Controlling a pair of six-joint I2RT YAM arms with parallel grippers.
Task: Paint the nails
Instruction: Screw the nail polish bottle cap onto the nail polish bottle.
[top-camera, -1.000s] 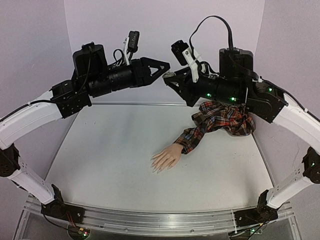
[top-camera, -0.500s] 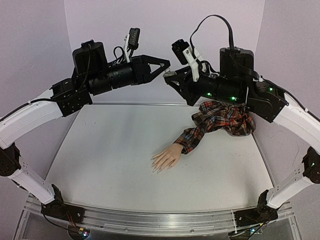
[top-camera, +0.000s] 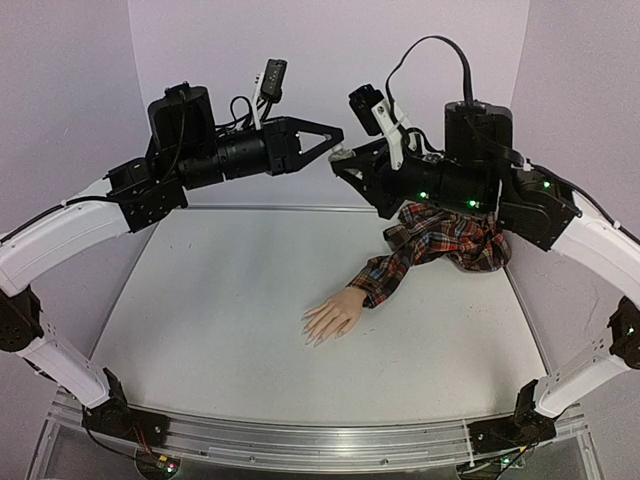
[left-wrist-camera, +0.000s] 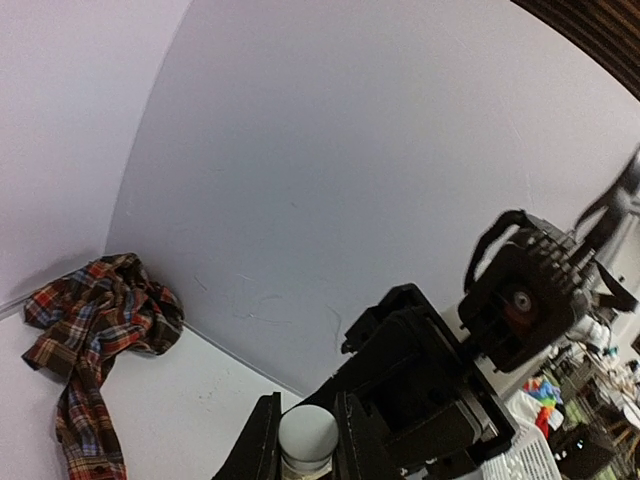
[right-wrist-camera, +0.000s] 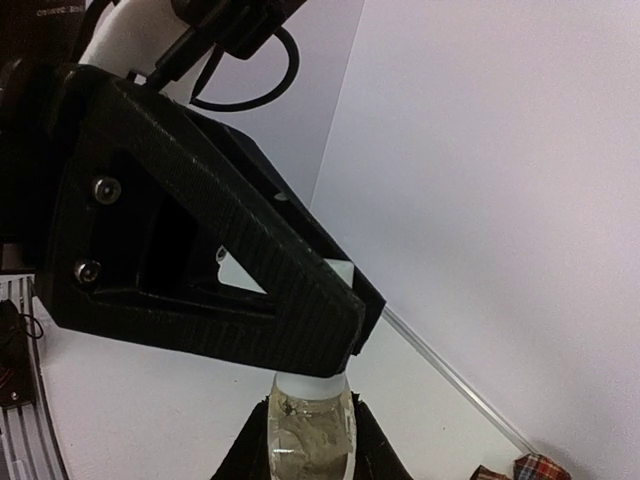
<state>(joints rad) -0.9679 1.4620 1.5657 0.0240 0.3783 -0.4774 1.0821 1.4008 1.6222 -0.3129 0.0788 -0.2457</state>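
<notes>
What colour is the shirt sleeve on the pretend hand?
Red plaid, crossed with dark and pale stripes. The shirt sleeve shows best in the top external view.

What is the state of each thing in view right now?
left gripper: shut on the white cap
right gripper: shut on the clear bottle, held in the air
white cap: on the bottle
mannequin hand: lying palm down, untouched
plaid sleeve: crumpled at its far end

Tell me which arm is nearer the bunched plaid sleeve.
Right. The right arm hangs over the plaid sleeve at the table's far right. The left arm reaches in from the left side; the left pincer, shut on the bottle cap, is left of the sleeve.
</notes>
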